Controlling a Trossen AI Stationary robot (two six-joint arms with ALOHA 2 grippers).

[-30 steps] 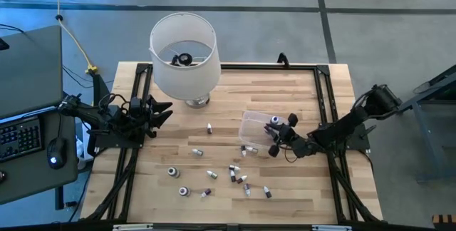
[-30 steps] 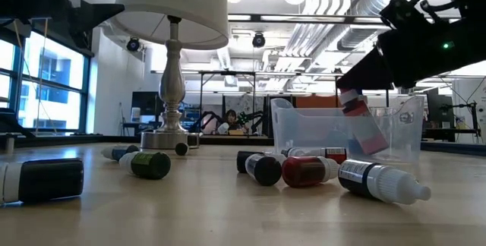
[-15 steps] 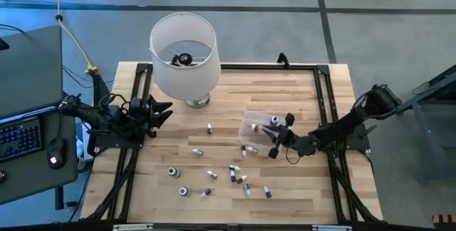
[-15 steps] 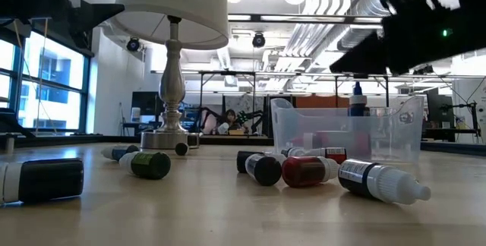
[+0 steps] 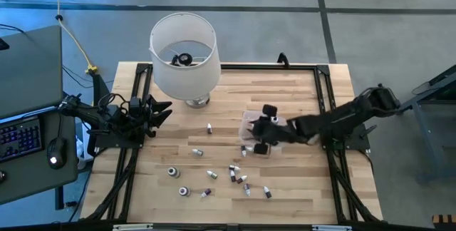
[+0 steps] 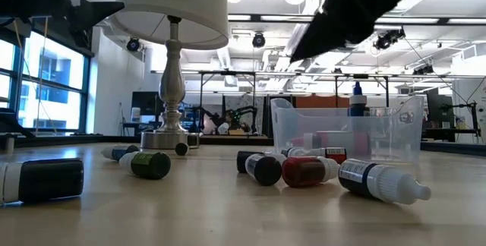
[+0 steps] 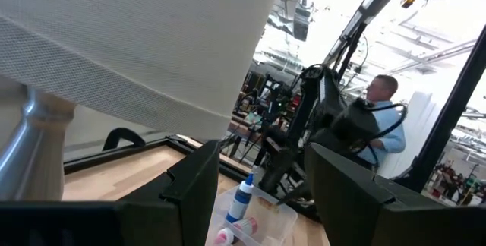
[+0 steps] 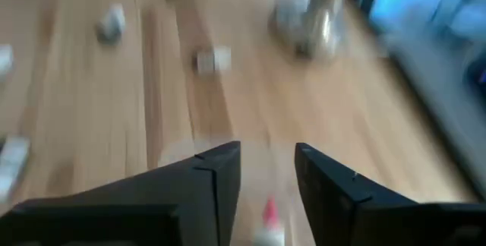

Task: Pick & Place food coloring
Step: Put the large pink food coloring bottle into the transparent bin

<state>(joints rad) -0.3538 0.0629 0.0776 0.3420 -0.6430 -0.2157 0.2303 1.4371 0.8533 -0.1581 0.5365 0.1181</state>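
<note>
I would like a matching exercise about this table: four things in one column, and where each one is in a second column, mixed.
Things:
1. lamp
2. clear tub
3. left gripper
4. blue-capped bottle

Places:
A. standing upright inside the tub
B. far side of the table, left of centre
C. under the right gripper
D. left edge of the table, beside the lamp

Pairs: 1-B, 2-C, 3-D, 4-A

Wooden table (image 5: 299, 88) bears lamp (image 5: 184, 54), tub (image 6: 345, 128), bottles (image 5: 239, 177).
</note>
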